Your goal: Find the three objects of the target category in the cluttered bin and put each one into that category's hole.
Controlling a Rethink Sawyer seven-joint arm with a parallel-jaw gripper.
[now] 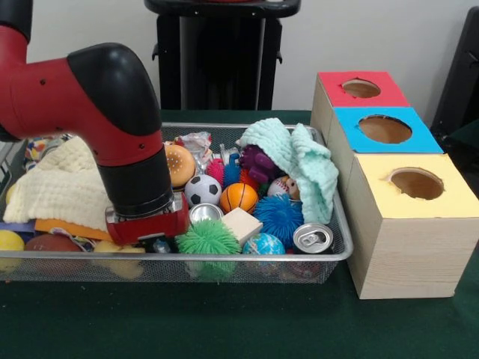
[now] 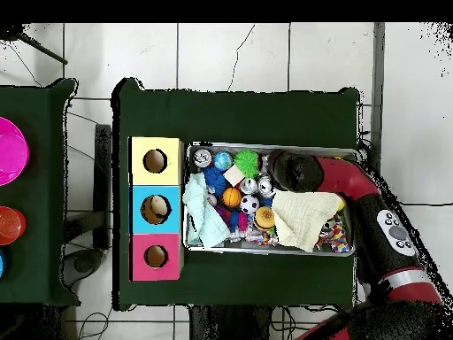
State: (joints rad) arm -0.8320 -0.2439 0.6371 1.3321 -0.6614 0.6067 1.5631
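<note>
A green tabletop (image 1: 224,321) carries a wire bin (image 1: 340,250) and, just beside it, a pale wooden box (image 1: 408,254) with three holes. The red and black arm (image 1: 112,112) reaches down into the bin's front part, its wrist low among the toys. From the front the arm hides the claw, and the overhead view shows only the arm's black elbow (image 2: 292,170) above that spot, so whether the claw is released or clenched cannot be told.

The front view shows the box's yellow (image 1: 416,182), blue (image 1: 385,129) and red hole (image 1: 361,88) in a row running back from the camera. The overhead view shows something pale inside the blue hole (image 2: 156,208), which the front view does not reveal.

In the bin, a cream cloth (image 1: 63,187) lies beside the arm and a mint cloth (image 1: 303,161) drapes over the end nearest the box. Between them lie a purple toy (image 1: 258,161), a burger toy (image 1: 180,164), a blue spiky ball (image 1: 279,217), a green spiky ball (image 1: 207,239), a basketball (image 1: 239,197), a soccer ball (image 1: 203,189), a wooden block (image 1: 242,224) and a can (image 1: 312,238). No striped or bear-like plush can be made out in either view.
</note>
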